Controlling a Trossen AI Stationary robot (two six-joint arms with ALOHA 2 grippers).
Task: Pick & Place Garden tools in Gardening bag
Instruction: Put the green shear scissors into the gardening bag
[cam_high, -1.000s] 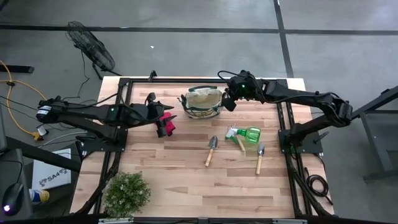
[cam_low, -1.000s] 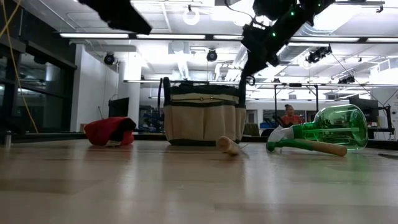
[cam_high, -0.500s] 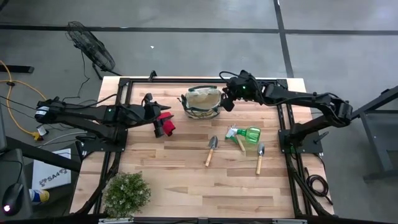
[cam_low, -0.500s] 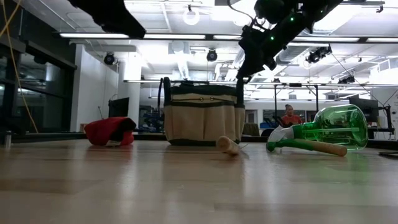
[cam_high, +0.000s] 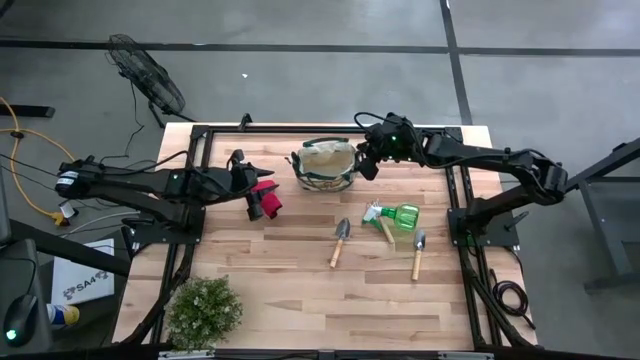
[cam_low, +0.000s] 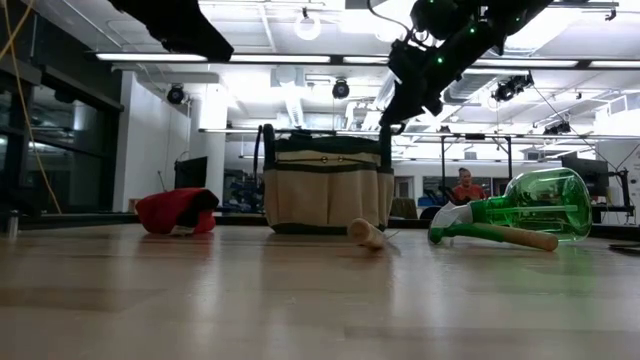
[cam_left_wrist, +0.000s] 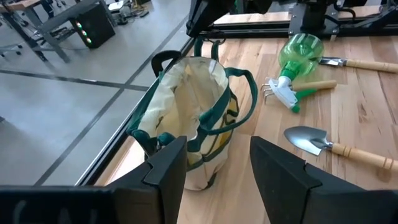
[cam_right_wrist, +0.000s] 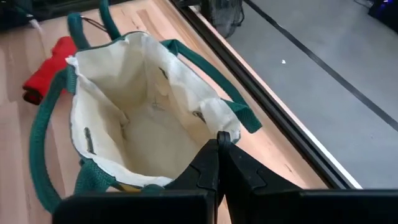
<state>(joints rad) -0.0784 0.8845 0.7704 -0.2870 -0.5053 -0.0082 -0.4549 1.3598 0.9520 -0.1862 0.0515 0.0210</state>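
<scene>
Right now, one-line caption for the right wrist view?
Shut right hand at the rim of the empty gardening bag, red gloves beyond.

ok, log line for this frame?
right gripper: shut on rim of beige fabric bag with green trim | left gripper: open, empty, beside bag | red gloves: on table

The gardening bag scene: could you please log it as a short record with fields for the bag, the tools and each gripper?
bag: gardening bag stands upright at the table's far edge, open and seemingly empty
gloves: red gloves lie on the table left of the bag
trowels: one trowel and a second trowel lie on the table
sprayer and rake: green sprayer lies on its side over the wire rake
left gripper: left gripper open, over the gloves
right gripper: right gripper shut, at the bag's rim
</scene>
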